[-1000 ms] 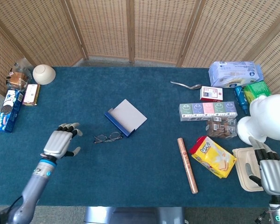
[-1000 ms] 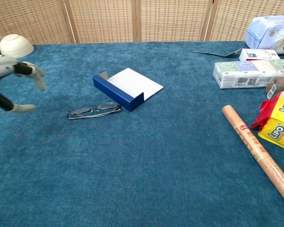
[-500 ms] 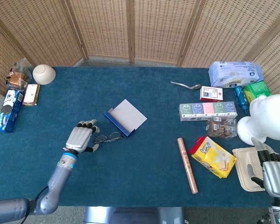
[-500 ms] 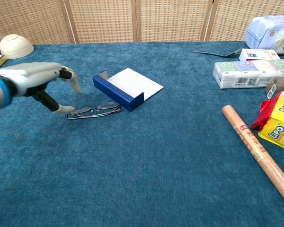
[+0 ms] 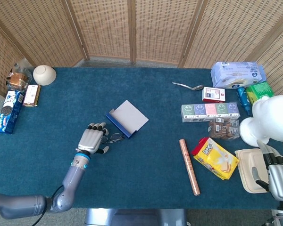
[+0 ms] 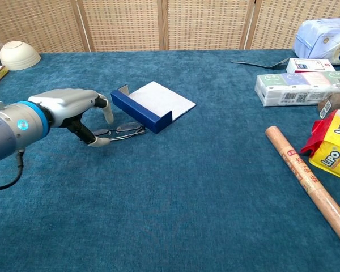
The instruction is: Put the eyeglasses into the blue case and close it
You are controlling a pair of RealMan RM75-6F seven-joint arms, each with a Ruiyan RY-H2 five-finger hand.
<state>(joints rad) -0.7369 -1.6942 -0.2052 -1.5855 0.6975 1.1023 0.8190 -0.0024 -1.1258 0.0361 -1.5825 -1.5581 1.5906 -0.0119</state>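
- Head view: the left hand [image 5: 93,140] sits left of centre, palm down, over the left part of the glasses [image 5: 114,137]. Its fingers are spread and not clamped on anything; the right lens, part of the left lens and part of the frame show past them.
- The glasses lie flat on the table [image 5: 146,155], just beside the lower left edge of the case [image 5: 126,118], which lies open at centre with its pale inside facing up. That open lid leaves it ready to take the glasses.
- The right hand [image 5: 277,174] rests at the lower right corner, far from the work. Its fingers look loosely straight, holding nothing.
- Chest view: the left hand [image 6: 79,110] comes in from the left edge, fingers arched downward above the glasses [image 6: 122,130], thumb low near the cloth. This looks like a stance for a pinch from above, since the thin frame gives little to grip.
- The case [image 6: 153,105] sits just behind the glasses, its blue wall toward them.
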